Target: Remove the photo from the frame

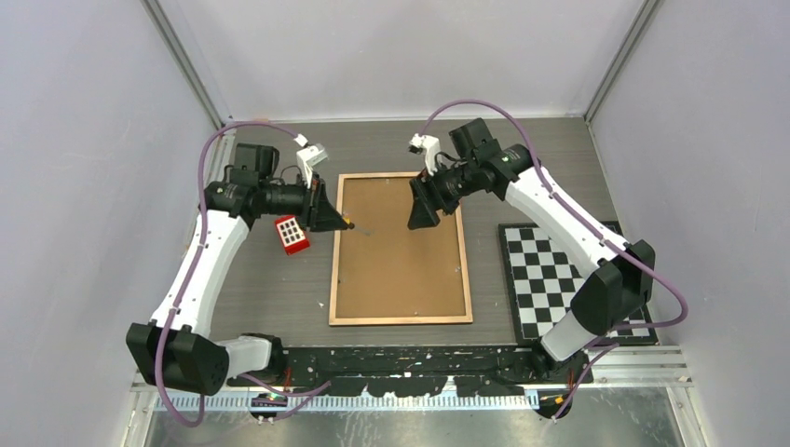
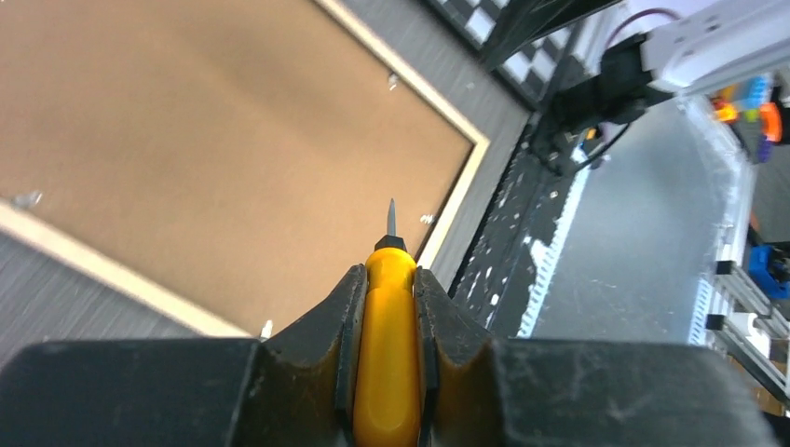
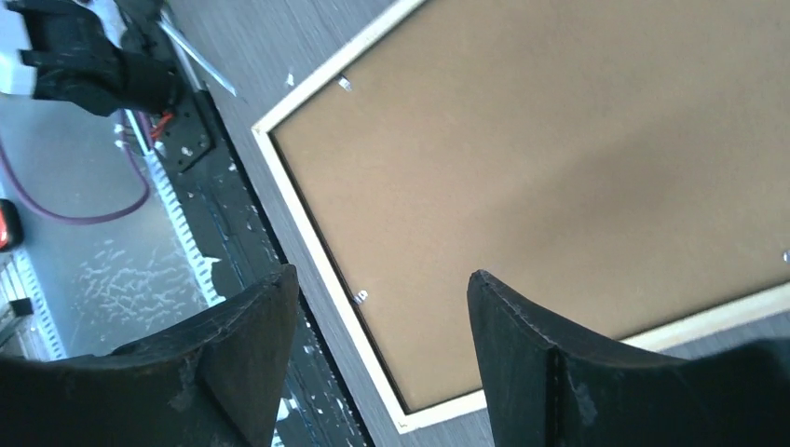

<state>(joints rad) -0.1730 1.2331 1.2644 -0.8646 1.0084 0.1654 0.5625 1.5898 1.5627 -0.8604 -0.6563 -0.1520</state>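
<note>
frame [image 1: 400,319] back-up on table [image 1: 279,289], photo hidden under board [image 1: 396,251] | left tool [image 2: 389,279] clamped on screwdriver [image 2: 386,372], right tool [image 3: 382,273] wide open, empty | risk: tip [image 2: 391,216] slips off clip [image 3: 360,296], gouges board or shoves unheld frame

The left gripper [image 2: 388,284] was clamped on a yellow-handled screwdriver [image 2: 386,372], both fingers [image 2: 321,326] pressed flat against the handle. A black collar topped the handle, and the thin metal tip [image 2: 391,216] pointed away from the camera, over the near corner of the frame [image 2: 463,168]. The frame lay back-up on the grey wood-grain table [image 2: 56,298], its light wood edge surrounding a plain brown board [image 2: 214,140]. 4 small metal tabs [image 2: 26,198] showed along the inner edge. Beyond the frame's corner ran a black rail [image 2: 522,270] flecked with white, then a dull metal surface [image 2: 633,242]. A strip of checkerboard [image 2: 489,20] showed at the top.
</note>
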